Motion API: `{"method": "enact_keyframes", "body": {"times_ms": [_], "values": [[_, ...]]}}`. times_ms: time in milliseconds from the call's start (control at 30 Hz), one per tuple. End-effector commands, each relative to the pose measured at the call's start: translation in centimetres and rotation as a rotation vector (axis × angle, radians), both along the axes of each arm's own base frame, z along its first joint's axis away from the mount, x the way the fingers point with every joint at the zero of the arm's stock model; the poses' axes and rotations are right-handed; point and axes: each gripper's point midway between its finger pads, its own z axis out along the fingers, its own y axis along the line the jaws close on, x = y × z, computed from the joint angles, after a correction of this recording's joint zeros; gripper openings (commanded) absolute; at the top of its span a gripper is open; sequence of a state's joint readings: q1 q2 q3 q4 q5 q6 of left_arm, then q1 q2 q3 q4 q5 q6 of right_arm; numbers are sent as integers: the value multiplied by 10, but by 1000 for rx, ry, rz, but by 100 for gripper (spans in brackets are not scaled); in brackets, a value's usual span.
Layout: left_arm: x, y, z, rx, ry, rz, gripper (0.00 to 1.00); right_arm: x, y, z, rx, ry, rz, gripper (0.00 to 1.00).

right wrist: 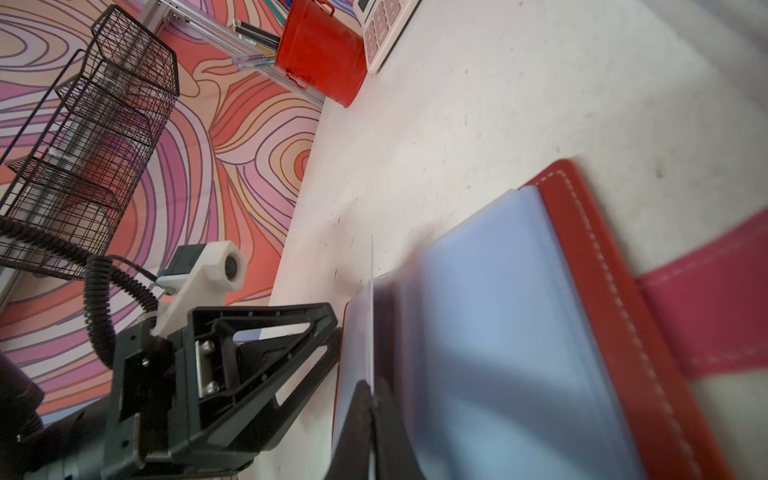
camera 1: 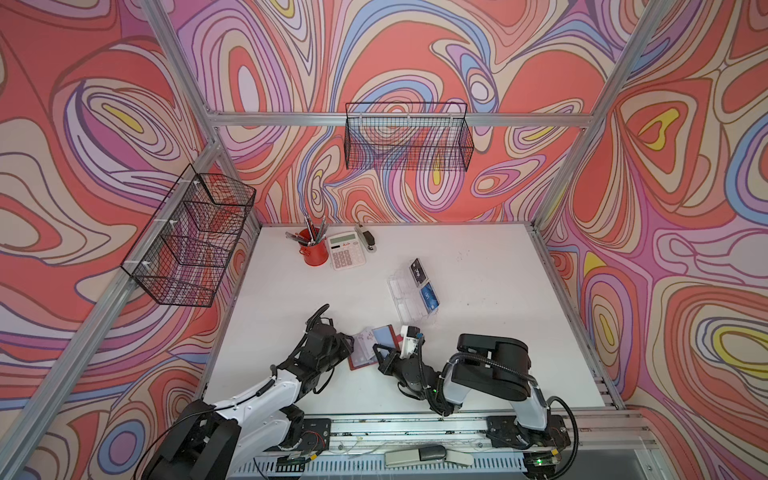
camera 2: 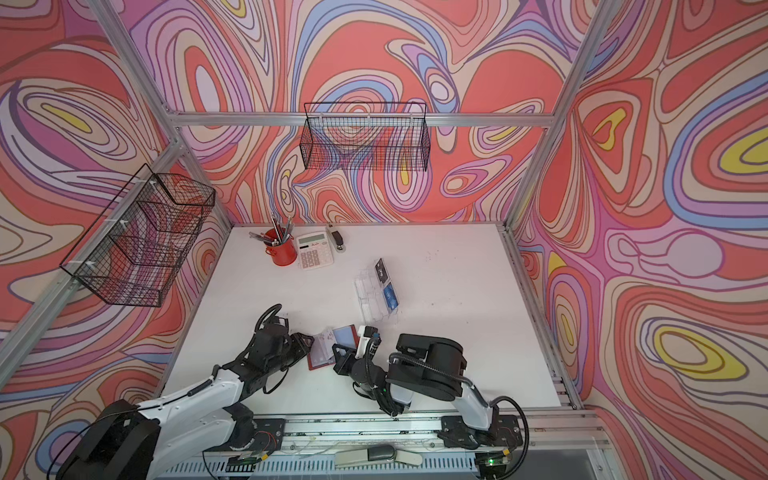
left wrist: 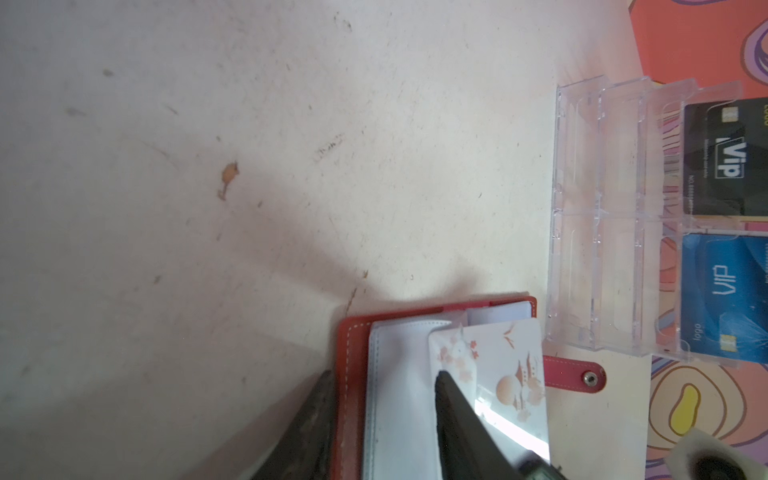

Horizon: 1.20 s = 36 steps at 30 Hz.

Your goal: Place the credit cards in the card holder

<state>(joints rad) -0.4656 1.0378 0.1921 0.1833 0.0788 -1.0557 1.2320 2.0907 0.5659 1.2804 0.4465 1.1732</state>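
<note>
The white surface (camera 1: 478,332) fills the floor of the cell, scuffed and lightly stained. Both arms reach in from its near edge and meet near the middle.

The clear acrylic stand (camera 1: 401,291) sits beyond the right arm, toward the middle of the surface. It holds two of the credit cards: a black card (left wrist: 727,162) with white "Vip" lettering in the farther pocket and a blue card (left wrist: 723,291) in the nearer one.

The card holder (left wrist: 349,374) lies open on the surface between the two arms, just in front of the stand. Its red cover faces down, its pale sleeves face up, and its snap strap (left wrist: 573,376) points toward the stand.

The left fingers (left wrist: 457,424) straddle the holder's left half, one outside the stitched red edge and one on top of the white sleeves, grasping that side.

The right fingers (right wrist: 357,432) are clenched on the edge of a thin floral sheet (left wrist: 507,365), white with blossoms and a pagoda, which stands up from the open holder. I cannot tell whether it is a card or a sleeve
</note>
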Motion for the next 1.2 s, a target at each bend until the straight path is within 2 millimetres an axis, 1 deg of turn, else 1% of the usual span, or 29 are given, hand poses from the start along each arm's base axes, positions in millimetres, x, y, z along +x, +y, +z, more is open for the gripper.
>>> {"method": "enact_keyframes", "body": {"times_ms": [0, 33, 167, 300, 367, 500, 600, 633, 833, 933, 1033, 1167], "values": [[-1, 1, -2, -3, 30, 19, 42, -10, -7, -28, -97, 47, -11, 0], [-1, 2, -2, 0, 31, 20, 43, -10, -8, -27, -100, 45, -15, 2], [-2, 5, -2, 10, 28, 35, 43, -8, -17, -21, -142, 36, -49, 16], [-2, 7, -1, 13, 26, 41, 43, -5, -31, -13, -214, 27, -94, 31], [-3, 8, -2, 15, 29, 43, 43, -3, -40, -10, -258, 26, -122, 37], [-3, 8, -2, 21, 32, 44, 43, 2, -59, -5, -343, 39, -197, 47], [-3, 10, -4, 24, 37, 51, 43, 2, -64, -4, -382, 46, -211, 50], [-4, 10, -5, 28, 41, 51, 43, 2, -62, -3, -382, 44, -206, 51], [-4, 10, -5, 33, 47, 53, 43, 2, -35, -7, -415, 41, -128, 52], [-4, 10, -6, 33, 51, 50, 43, 4, -24, -19, -424, 70, -87, 53], [-4, 10, -7, 36, 51, 49, 43, 9, -17, -30, -412, 102, -58, 52], [-3, 9, -6, 35, 50, 44, 44, 7, 1, -33, -401, 104, 5, 51]]}}
